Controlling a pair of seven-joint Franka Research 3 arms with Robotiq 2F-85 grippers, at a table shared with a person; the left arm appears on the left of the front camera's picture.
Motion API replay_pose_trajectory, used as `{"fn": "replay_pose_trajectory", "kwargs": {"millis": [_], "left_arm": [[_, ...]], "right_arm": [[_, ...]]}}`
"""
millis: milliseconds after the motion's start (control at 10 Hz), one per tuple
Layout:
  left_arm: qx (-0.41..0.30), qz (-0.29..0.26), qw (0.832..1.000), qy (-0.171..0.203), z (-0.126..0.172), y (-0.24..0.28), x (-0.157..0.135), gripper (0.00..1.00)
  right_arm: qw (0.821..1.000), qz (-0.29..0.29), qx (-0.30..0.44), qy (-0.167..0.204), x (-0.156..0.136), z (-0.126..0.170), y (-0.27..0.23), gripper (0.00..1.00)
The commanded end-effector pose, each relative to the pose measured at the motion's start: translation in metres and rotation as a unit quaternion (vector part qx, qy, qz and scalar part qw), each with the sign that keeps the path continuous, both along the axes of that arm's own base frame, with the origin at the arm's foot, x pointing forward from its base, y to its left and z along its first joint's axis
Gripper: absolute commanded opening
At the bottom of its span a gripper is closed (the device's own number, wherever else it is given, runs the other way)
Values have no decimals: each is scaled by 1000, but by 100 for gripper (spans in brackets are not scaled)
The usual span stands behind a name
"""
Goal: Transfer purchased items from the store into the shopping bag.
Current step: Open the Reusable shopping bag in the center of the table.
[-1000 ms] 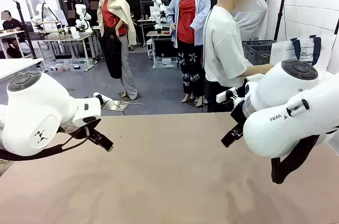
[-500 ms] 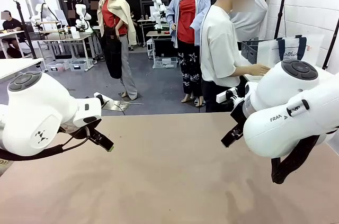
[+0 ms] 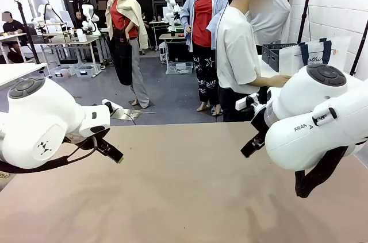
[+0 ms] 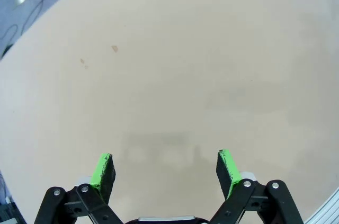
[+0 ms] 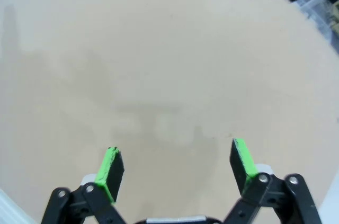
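Since a second ago the shopping bag (image 3: 306, 62) has shifted left, closer to the person (image 3: 238, 53) standing beyond the counter (image 3: 184, 191); both arms sit as they were. That beige counter stretches wide between the left arm (image 3: 40, 125) and the bulky right arm (image 3: 310, 119). The person's hand (image 3: 280, 80) reaches toward the bag, which stands upright off the far right corner against the white wall, navy handles up. Its lower part is cut off behind the right arm, and I cannot make out what it holds. Just left of it a dark lattice basket (image 3: 271, 53) peeks out, half covered by the bag, contents unreadable. Down low, the left gripper (image 4: 165, 168) has its jaws spread over bare counter, gripping nothing; the right gripper (image 5: 177, 163) likewise hangs spread wide.
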State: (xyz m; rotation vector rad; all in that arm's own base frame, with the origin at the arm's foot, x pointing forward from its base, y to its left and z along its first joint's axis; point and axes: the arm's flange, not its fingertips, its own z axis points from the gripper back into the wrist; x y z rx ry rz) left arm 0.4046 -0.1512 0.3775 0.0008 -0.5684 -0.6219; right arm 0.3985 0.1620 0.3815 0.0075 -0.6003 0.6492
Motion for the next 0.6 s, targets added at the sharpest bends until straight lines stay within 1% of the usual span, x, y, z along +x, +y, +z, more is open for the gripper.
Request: {"fn": "replay_pose_trajectory", "kwargs": {"millis": [0, 100, 200, 300, 400, 500], "left_arm": [[13, 42, 995, -89, 45, 17, -8, 100], [14, 69, 990, -126, 70, 35, -22, 100], [16, 100, 984, -145, 86, 60, -33, 100], [14, 145, 978, -149, 94, 92, -46, 100], [-8, 190, 971, -144, 91, 126, -65, 100], [-38, 240, 960, -139, 82, 163, -82, 100]], "right_arm": [[996, -58, 4, -71, -3, 28, -28, 100], [989, -103, 9, -110, -7, 54, -62, 100], [977, -176, 10, -122, -7, 79, -114, 100], [957, -255, 36, -132, -8, 96, -175, 100], [938, -314, 67, -126, -15, 97, -232, 100], [920, -359, 103, -120, -18, 86, -285, 100]]}}
